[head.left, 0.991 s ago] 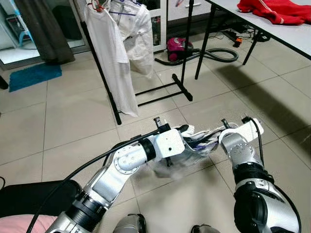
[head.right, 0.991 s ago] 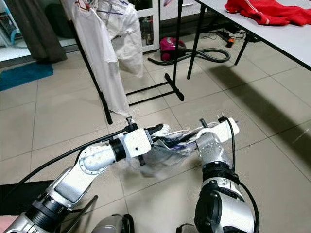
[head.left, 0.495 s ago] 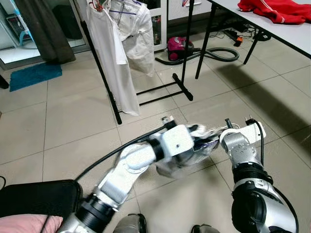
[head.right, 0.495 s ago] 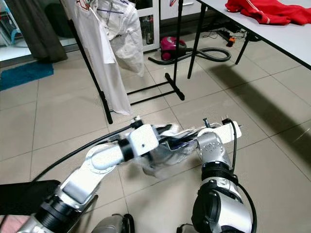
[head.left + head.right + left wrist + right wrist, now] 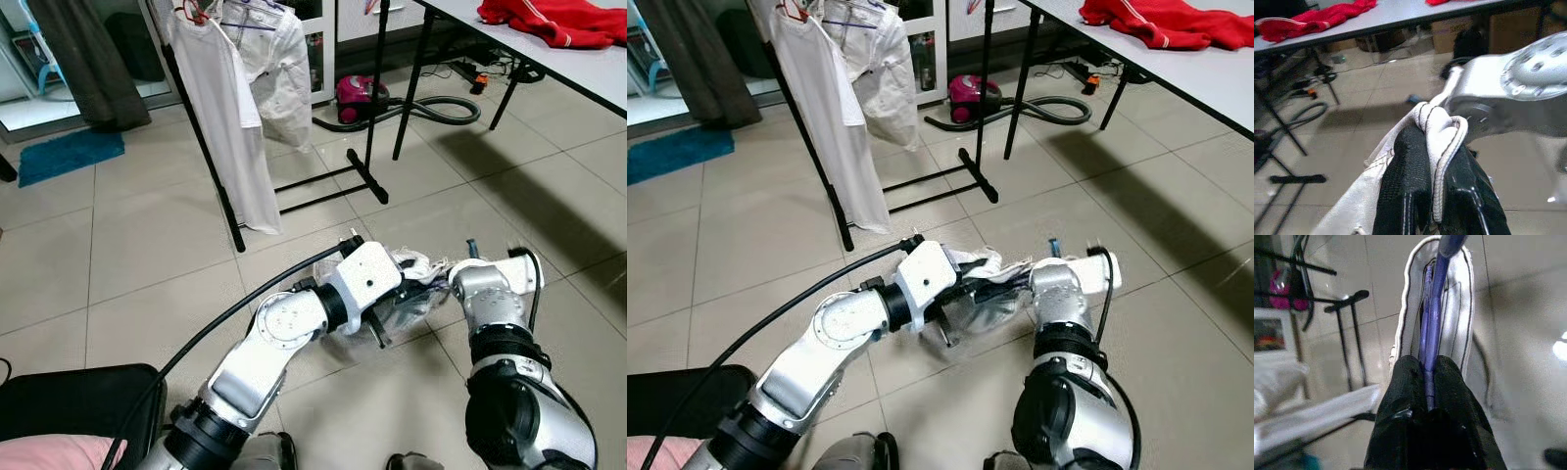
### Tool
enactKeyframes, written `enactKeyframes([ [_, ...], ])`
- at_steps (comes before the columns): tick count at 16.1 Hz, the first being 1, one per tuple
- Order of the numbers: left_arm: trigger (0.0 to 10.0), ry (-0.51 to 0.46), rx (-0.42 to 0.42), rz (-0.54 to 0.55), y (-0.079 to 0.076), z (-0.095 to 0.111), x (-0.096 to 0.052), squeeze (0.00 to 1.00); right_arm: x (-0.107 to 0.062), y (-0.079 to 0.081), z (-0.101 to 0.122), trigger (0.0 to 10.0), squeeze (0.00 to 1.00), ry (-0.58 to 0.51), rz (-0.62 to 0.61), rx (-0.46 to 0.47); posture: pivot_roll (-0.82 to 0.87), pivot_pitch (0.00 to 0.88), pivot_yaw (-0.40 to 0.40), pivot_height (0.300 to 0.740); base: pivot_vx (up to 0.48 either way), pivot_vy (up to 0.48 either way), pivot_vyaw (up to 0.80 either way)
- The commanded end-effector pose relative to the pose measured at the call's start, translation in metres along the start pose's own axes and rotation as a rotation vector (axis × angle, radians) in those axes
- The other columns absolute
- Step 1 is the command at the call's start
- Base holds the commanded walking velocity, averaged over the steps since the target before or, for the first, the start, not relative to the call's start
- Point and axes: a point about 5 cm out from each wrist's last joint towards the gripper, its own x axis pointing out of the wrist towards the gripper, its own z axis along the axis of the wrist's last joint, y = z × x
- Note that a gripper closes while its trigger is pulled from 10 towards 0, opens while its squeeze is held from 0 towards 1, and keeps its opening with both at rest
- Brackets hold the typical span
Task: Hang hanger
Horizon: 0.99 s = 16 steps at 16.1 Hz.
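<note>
Both claws clamped — purple hanger [image 5: 1431,340] mostly cloth-hidden.

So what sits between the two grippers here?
A white garment bunched on a purple hanger: the left gripper pinches its hem, the right gripper clamps the hanger, seen in both wrist views.

Hidden and cut-off parts

Purple hanger [image 5: 1431,328] mostly buried inside white garment [image 5: 1442,132], hook cut off at frame edge; right gripper's fingertips covered by its own wrist in head views; clothes rack [image 5: 220,196] top cropped; red cloth [image 5: 554,20] on table [image 5: 588,73] cut off.
</note>
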Motion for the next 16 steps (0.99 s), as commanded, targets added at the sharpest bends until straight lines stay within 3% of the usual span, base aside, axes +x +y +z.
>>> enactKeyframes([
  [1, 0.0, -0.034, 0.087, 0.059, 0.014, 0.012, -0.002, 0.00, -0.003, 0.010, 0.007, 10.0, 0.00, -0.018, 0.045, 0.080, 0.11, 0.064, 0.080, 0.740, 0.000, 0.000, 0.00],
  [3, 0.0, 0.013, 0.123, 0.144, 0.030, 0.005, -0.007, 0.00, -0.007, 0.021, 0.007, 10.0, 0.00, 0.024, 0.136, 0.125, 0.11, 0.065, 0.080, 0.740, 0.000, 0.000, 0.00],
  [5, 0.0, 0.025, 0.124, 0.159, 0.034, 0.004, -0.009, 0.00, -0.009, 0.024, 0.007, 10.0, 0.00, 0.038, 0.175, 0.126, 0.11, 0.067, 0.080, 0.740, 0.000, 0.000, 0.00],
  [8, 0.0, 0.000, 0.062, 0.156, 0.034, 0.008, -0.010, 0.00, -0.010, 0.024, 0.006, 10.0, 0.00, 0.034, 0.205, 0.123, 0.11, 0.067, 0.079, 0.740, 0.000, 0.000, 0.00],
  [11, 0.0, -0.105, -0.104, 0.152, 0.028, 0.030, -0.001, 0.00, -0.008, 0.016, -0.009, 10.0, 0.00, 0.024, 0.185, -0.062, 0.11, 0.067, 0.078, 0.740, 0.000, 0.000, 0.00],
  [12, 0.4, -0.184, -0.223, 0.154, 0.028, 0.048, 0.004, 0.00, -0.007, 0.006, -0.019, 10.0, 0.00, 0.027, 0.160, -0.156, 0.11, 0.066, 0.074, 0.740, 0.000, 0.000, 0.00],
  [14, 0.8, -0.259, -0.348, 0.170, 0.036, 0.066, 0.008, 0.00, -0.006, -0.002, -0.025, 10.0, 0.00, 0.021, 0.145, -0.249, 0.11, 0.066, 0.074, 0.740, 0.000, 0.000, 0.00],
  [15, 0.2, -0.300, -0.437, 0.210, 0.046, 0.074, 0.009, 0.00, -0.007, -0.004, -0.027, 10.0, 0.00, 0.016, 0.154, -0.337, 0.11, 0.065, 0.077, 0.740, 0.000, 0.000, 0.00],
  [16, 0.0, -0.316, -0.471, 0.228, 0.050, 0.077, 0.010, 0.00, -0.007, -0.005, -0.028, 10.0, 0.00, 0.017, 0.159, -0.376, 0.11, 0.065, 0.079, 0.740, 0.000, 0.000, 0.00],
])
